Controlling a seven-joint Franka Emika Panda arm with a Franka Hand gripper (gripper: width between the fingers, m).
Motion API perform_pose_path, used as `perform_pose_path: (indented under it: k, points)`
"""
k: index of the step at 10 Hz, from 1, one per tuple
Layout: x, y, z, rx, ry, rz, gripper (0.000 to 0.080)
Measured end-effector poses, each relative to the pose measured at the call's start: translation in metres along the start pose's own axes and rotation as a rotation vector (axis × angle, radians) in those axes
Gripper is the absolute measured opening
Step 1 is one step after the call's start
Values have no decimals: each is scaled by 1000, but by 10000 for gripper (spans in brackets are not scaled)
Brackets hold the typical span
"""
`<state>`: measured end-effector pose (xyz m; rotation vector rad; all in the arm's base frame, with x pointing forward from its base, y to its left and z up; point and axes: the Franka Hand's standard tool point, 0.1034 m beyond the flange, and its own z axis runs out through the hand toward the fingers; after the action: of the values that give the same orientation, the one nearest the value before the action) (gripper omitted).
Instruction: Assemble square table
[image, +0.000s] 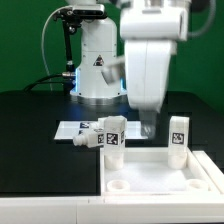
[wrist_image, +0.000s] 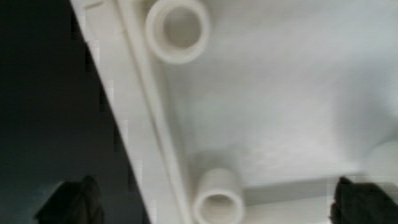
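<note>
In the slab on your black bench (image: 35, 150), a short blocky white plastic leg with a square tag (image: 113, 131) stands centre-frame, and another tagged leg (image: 178, 133) at right. The large flat white square slab (image: 160, 180) fills the lower right. Your dark fingers (wrist_image: 71, 203) hang apart over its holed edge, gripping nothing.

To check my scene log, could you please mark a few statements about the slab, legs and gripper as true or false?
1. The gripper is open. True.
2. It holds a leg. False: nothing is between its fingers, and it hangs over the slab.
3. The wrist view shows two round holes in the slab. True.
4. The tagged legs are fitted into the slab. True: the front holes are empty but the tagged legs stand in the back ones.
</note>
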<state>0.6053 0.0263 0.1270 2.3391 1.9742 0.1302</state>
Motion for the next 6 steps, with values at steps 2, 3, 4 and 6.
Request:
perform_pose_path:
  k: [2, 3, 4, 6]
  points:
    - [-21, 1, -22, -25, 0, -80, 649]
    - [-19, -1, -17, -17, 0, -75, 649]
    - [-19, -1, -16, -15, -1, -74, 649]
    - [-22, -3, -16, -14, -2, -76, 649]
